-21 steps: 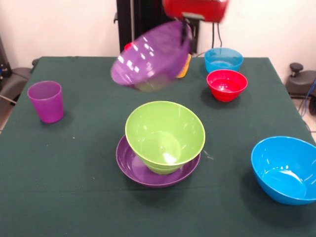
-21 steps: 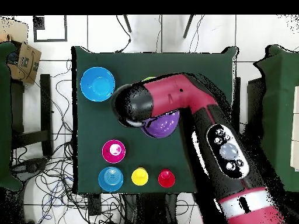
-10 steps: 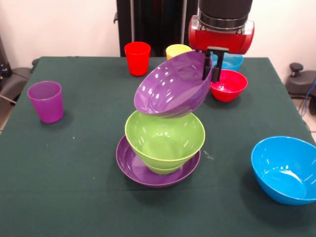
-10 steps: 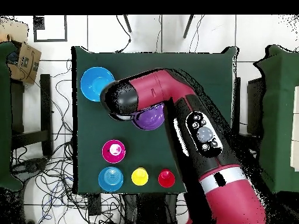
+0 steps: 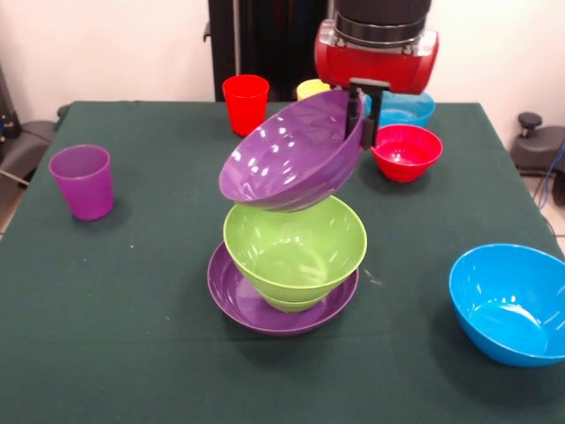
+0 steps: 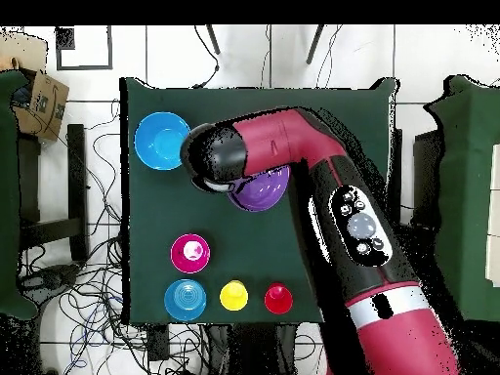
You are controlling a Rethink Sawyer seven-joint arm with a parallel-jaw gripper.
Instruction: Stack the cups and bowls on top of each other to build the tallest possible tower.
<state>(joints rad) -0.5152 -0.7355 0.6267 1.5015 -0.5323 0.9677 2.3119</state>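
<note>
One glossy purple bowl (image 5: 290, 152), tilted, rim pinched by gripper (image 5: 363, 119).

Arm (image 6: 322, 186) reaching out over the lime green bowl (image 5: 296, 249), wrist pointing straight down. Gripper (image 5: 363, 119) above and just behind that bowl, fingers clamped on the upper rim of the tilted purple bowl (image 5: 287, 157).

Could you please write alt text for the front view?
The tool holds a tilted purple bowl by its rim above a lime green bowl nested in another purple bowl. A purple cup and blue bowl stand apart.
</note>
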